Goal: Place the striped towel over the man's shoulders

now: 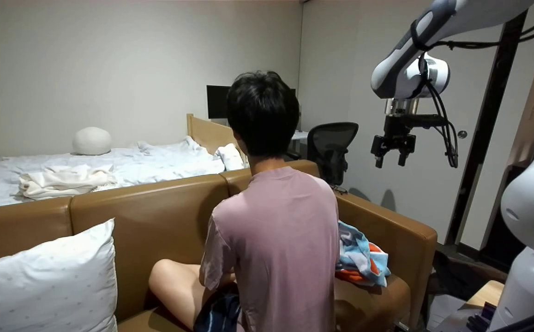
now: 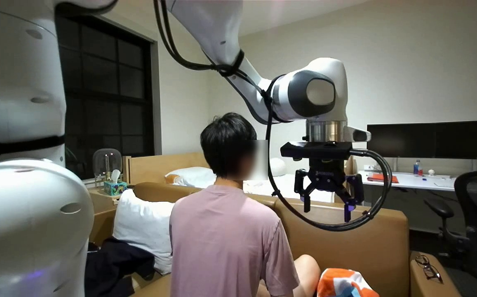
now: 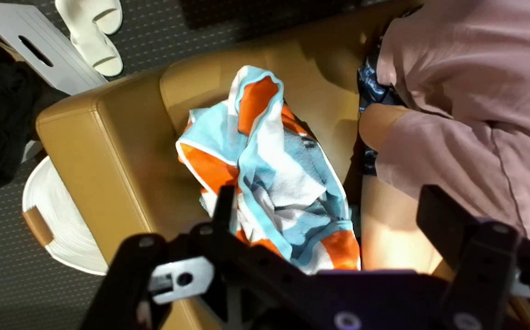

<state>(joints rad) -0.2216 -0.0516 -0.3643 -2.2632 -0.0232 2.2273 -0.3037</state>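
Striped towel [image 3: 287, 178] all bunched up: where would you pinch it?

It's crumpled on the tan couch [image 1: 151, 221], between the armrest [image 3: 86, 156] and the man [image 1: 280, 258], and not over the man's shoulders [image 1: 285, 184] yet. The gripper [image 2: 327, 211] hangs well above it, jaws spread wide, nothing held. My guess: light, soft, floppy, nothing to break, and fuzzy enough not to slip. I'd grab the teal-edged fold [image 3: 259, 103] that looks like it sticks up; a bite mid-heap would probably lift a lump that won't drape nicely. Couch looks like smooth leather, so I'd expect the towel to skid a little. Room-wise there's a bed [image 1: 165, 161] past the couch, an office chair [image 1: 333, 140], and glasses [image 2: 431, 271] lying on the armrest, which I'd steer around.
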